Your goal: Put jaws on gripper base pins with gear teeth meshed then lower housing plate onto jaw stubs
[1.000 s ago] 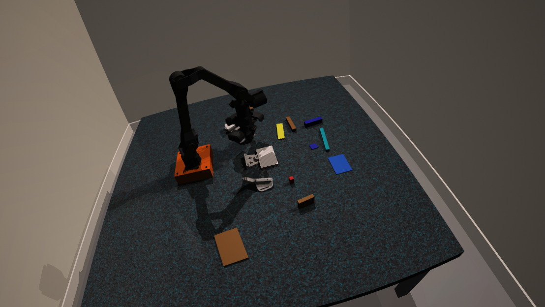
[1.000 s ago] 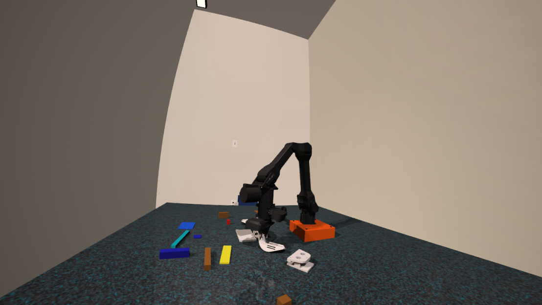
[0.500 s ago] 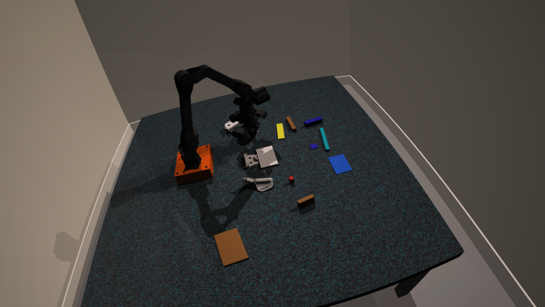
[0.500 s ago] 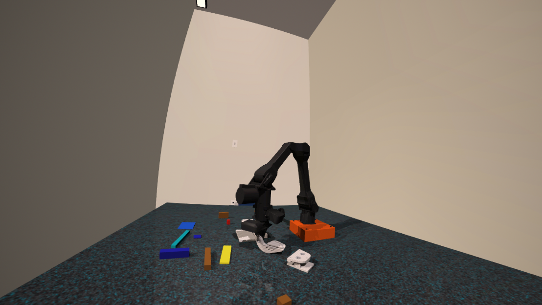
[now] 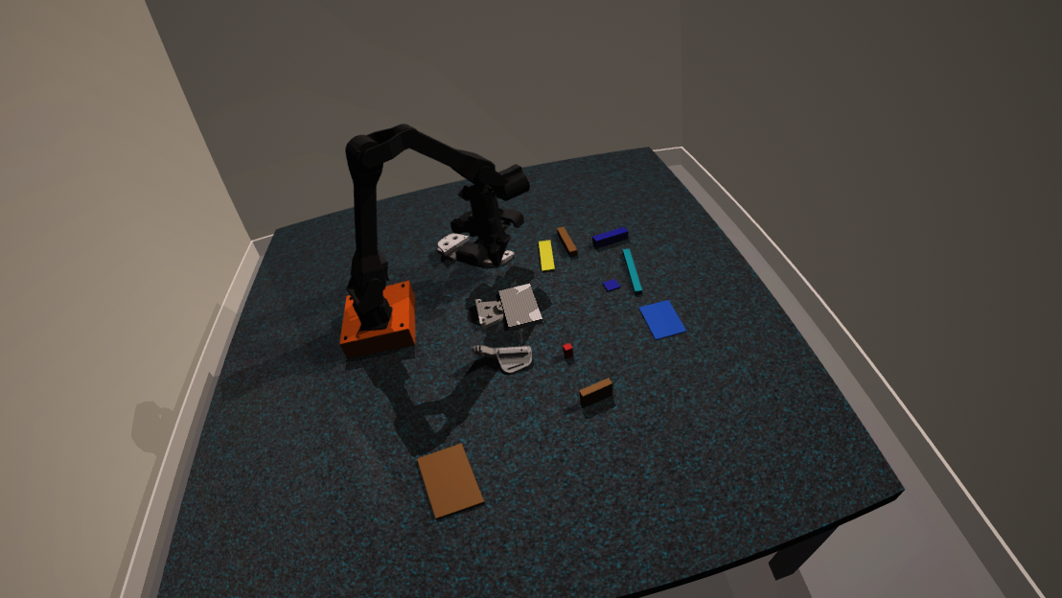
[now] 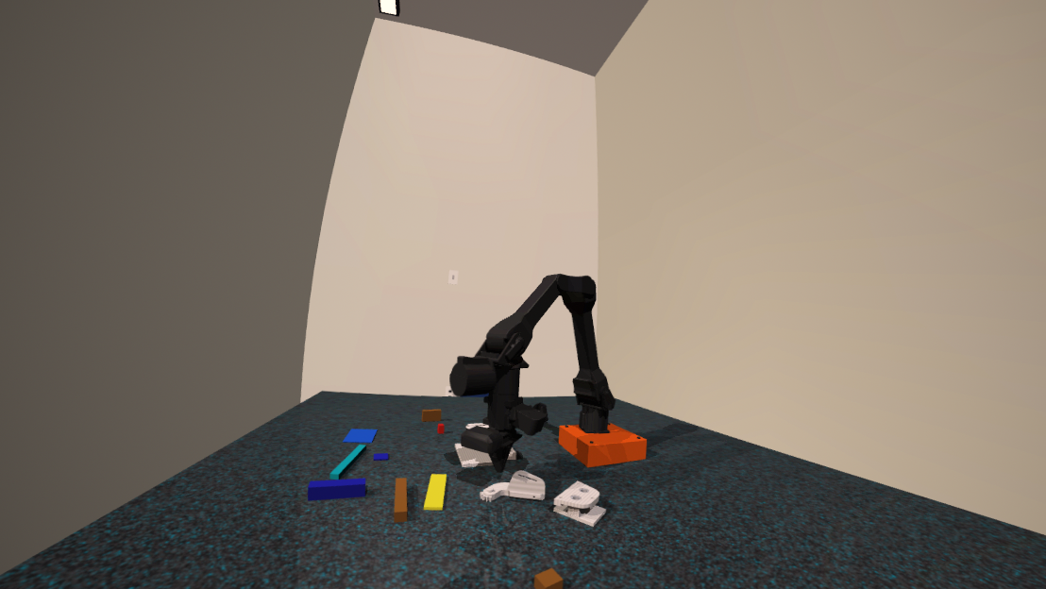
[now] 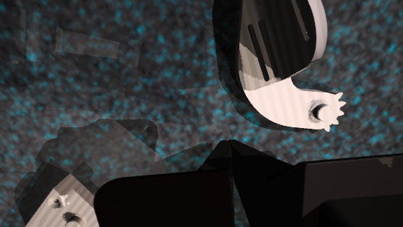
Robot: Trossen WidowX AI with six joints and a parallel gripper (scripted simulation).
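My gripper [image 5: 496,261] [image 6: 499,465] [image 7: 228,147] is shut and empty, low over the table, with its fingertips together. One white jaw [image 5: 508,256] [image 6: 527,485] [image 7: 280,103] lies beside the fingers, toothed end and round stub visible in the wrist view; the arm partly hides it in the top view. The gripper base [image 5: 519,305] [image 6: 475,455] [image 7: 41,215] lies on the other side; part of its pin area shows in the wrist view. The other jaw [image 5: 514,358] [image 6: 477,425] lies beyond the base. The housing plate [image 5: 451,242] [image 6: 578,494], with two holes, lies apart from the base.
The orange arm mount [image 5: 379,315] [image 6: 602,445] stands near the parts. A yellow block [image 5: 546,254], a teal bar [image 5: 632,270], dark blue blocks, a blue plate [image 5: 662,319], a red cube [image 5: 567,350], brown blocks and a brown plate [image 5: 450,480] lie around.
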